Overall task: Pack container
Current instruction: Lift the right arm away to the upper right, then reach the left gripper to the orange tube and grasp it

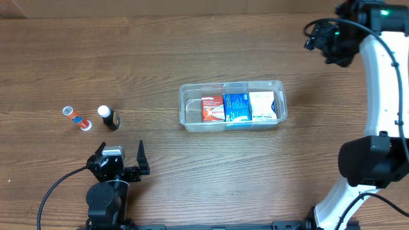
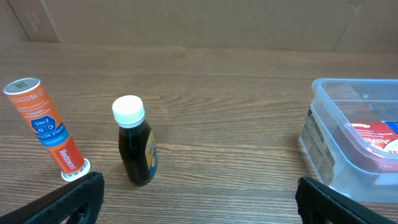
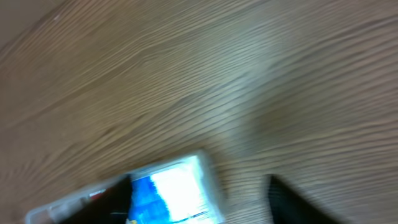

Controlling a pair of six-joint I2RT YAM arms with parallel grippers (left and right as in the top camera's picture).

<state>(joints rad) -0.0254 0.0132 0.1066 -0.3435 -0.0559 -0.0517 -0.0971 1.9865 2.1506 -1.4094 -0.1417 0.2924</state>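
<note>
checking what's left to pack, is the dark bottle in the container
No, the dark bottle stands on the table, well apart from the container.
</note>
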